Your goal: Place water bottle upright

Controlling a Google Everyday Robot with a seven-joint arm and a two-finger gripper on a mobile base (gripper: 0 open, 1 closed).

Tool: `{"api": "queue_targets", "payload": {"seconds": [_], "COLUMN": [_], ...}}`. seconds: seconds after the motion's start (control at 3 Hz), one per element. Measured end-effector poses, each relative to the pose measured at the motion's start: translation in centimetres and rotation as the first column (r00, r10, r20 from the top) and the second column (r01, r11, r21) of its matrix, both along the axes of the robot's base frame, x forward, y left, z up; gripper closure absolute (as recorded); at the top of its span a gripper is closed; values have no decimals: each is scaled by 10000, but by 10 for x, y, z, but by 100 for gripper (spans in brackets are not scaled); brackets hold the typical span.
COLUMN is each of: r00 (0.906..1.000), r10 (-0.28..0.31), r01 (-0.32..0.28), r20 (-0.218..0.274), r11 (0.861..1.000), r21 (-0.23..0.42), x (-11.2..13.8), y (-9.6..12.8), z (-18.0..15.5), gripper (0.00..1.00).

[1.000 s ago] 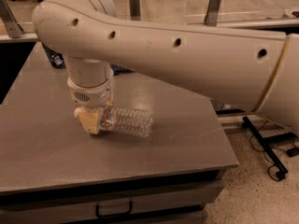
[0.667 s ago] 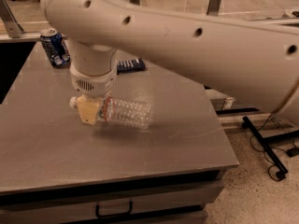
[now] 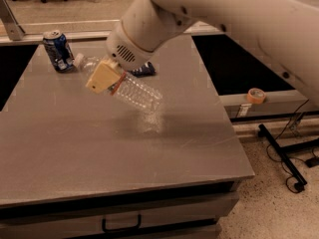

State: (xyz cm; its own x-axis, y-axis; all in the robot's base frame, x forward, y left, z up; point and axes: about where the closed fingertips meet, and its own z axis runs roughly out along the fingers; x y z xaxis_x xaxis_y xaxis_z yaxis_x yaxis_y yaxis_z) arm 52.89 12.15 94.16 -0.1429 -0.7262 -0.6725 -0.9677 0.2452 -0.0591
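**rig_op:** Quick status. My hand (image 3: 102, 77) is closed tight on the water bottle (image 3: 137, 92), gripping it up by the label near the neck. The bottle hangs at a slant over the table (image 3: 75, 153), white cap up and to the left, base down and to the right. The base looks just clear of the top, but I can't swear it isn't touching.

**benchguy:** So what's bugging you?

**rig_op:** Mostly the grip. I'm holding it far toward the cap end, so the whole long body sticks out the other side. It's thin ribbed plastic, and I reckon it could pivot or slide between the fingers as I rotate it. Also the cap points straight at the blue soda can (image 3: 57, 50), which is near. If I swing the top that way, I could knock it over. And if I let go before the base sits flat, the bottle just topples.

**benchguy:** Much change from a second ago?

**rig_op:** Yeah. Back then it lay almost flat on the table with my hand on one end. Now it's raised and tilted. The can was hidden behind the arm, and now it's in plain view.
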Motion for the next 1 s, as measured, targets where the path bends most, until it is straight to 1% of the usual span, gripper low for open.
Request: {"api": "queue_targets", "payload": {"seconds": [0.33,0.67,1.0], "r00": [9990,9931,9756], "r10": [429,1132,1848], "r01": [-439,-1133,-2190], "r20": [96,299,1182], "r11": [9641,8644,7871], "r21": [2619,4898,5766], "x": [15,10,0], "y": [8,-7,-20], "z": [10,26,31], "gripper": [100,100,100]}}
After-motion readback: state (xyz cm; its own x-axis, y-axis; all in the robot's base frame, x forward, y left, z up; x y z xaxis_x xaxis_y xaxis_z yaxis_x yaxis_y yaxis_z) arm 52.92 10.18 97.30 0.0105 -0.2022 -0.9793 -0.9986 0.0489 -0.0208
